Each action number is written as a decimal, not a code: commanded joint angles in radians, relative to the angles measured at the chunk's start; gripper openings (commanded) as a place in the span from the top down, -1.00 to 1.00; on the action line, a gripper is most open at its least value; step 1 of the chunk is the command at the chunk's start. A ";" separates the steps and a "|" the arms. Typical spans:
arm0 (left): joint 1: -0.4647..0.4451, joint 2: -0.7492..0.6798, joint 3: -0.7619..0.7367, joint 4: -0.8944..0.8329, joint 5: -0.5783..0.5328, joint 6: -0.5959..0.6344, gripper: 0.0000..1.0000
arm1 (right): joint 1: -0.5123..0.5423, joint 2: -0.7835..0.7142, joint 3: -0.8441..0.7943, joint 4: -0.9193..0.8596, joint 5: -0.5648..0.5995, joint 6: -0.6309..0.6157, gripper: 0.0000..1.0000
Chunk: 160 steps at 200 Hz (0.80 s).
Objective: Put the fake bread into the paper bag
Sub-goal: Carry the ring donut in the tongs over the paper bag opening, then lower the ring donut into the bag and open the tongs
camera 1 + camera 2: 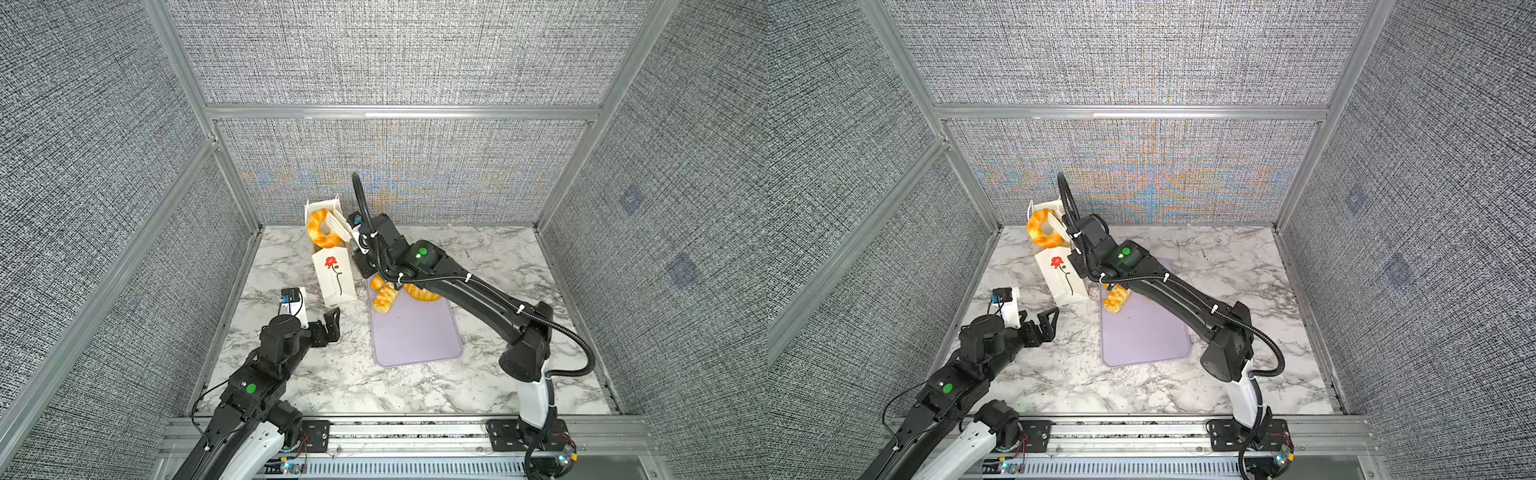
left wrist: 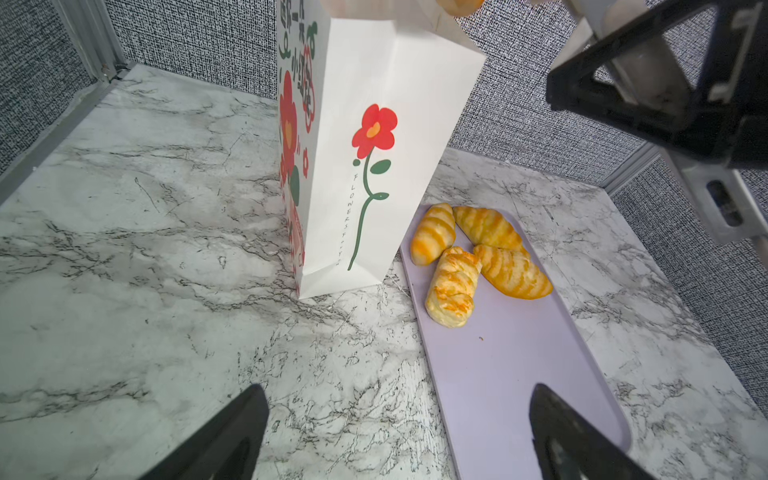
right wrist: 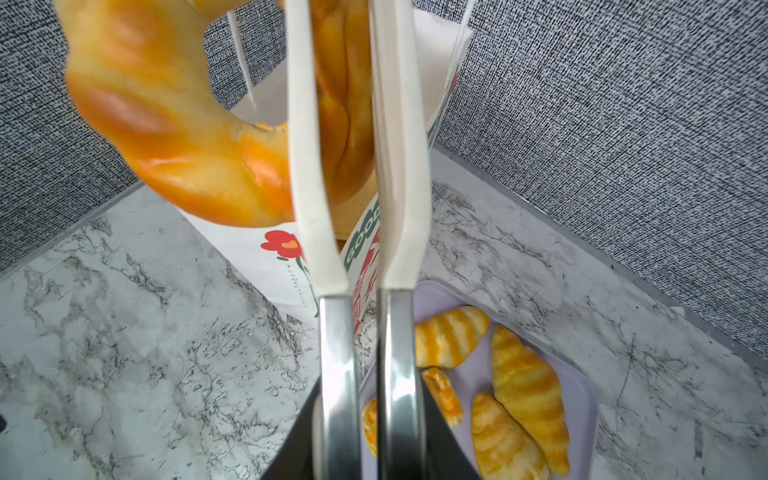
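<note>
One ring doughnut (image 1: 322, 240) clamped in tongs (image 1: 337, 225) above paper bag (image 1: 334, 279).

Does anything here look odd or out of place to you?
Nothing is spilled or broken. One oddity: the right pincer does not grasp bread itself; it squeezes white-tipped tongs, which pinch the ring doughnut over the paper bag. The ring looks about as wide as the bag's mouth.

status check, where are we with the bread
Left gripper open, idle. Right gripper shut on tongs, ring doughnut pinched at the paper bag mouth. Four pastries left on tray. Nothing blocking.
</note>
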 commanded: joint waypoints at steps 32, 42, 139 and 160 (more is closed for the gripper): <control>0.001 -0.003 -0.005 -0.006 0.009 0.000 -0.99 | 0.002 0.057 0.078 0.003 0.062 -0.023 0.43; 0.001 -0.002 -0.006 -0.005 0.009 0.000 -0.99 | 0.002 0.068 0.092 0.002 0.061 -0.025 0.43; 0.001 0.000 -0.010 -0.003 0.008 -0.002 -0.99 | 0.007 0.100 0.122 -0.022 0.221 -0.075 0.43; 0.001 0.003 -0.010 0.002 0.011 -0.002 -0.99 | 0.014 0.111 0.132 -0.027 0.257 -0.098 0.42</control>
